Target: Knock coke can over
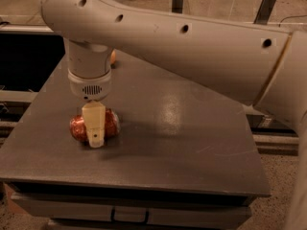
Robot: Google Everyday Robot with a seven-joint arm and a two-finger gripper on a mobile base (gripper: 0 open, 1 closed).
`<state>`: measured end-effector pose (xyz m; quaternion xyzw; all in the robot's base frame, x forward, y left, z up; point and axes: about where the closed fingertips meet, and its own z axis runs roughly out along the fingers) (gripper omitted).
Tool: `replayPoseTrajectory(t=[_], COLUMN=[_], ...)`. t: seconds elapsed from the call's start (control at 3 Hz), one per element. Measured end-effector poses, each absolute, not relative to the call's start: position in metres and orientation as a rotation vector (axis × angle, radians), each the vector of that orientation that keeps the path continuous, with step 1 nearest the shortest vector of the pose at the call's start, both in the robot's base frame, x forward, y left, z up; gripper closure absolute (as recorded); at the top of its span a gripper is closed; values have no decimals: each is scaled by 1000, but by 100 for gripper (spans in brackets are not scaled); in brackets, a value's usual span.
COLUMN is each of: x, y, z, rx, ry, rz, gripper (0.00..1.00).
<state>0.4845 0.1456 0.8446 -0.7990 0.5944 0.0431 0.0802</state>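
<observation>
The coke can (pixel 111 123) is red and shiny and lies on its side on the left part of the dark grey table (pixel 182 128). My gripper (pixel 95 137) hangs straight down from the wide white arm (pixel 182 47). It sits right over the middle of the can and covers that part of it, with its tip at the table surface in front of the can. The can's two ends show to the left and right of the gripper.
A small orange object (pixel 113 57) shows at the table's far edge, mostly hidden behind the arm's wrist. The table's left edge is close to the can. A drawer front with a handle (pixel 128 216) runs below the table's front edge. Metal frames stand behind the table.
</observation>
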Motion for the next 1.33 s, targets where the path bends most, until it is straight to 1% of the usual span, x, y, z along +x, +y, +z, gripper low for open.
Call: replayPoseTrajectory(t=[1.0,1.33], x=[480,487], y=[134,99], z=[839,857], rx=[-2354,-2185], ry=[1822,1866], rz=[180,262], gripper=[0,0])
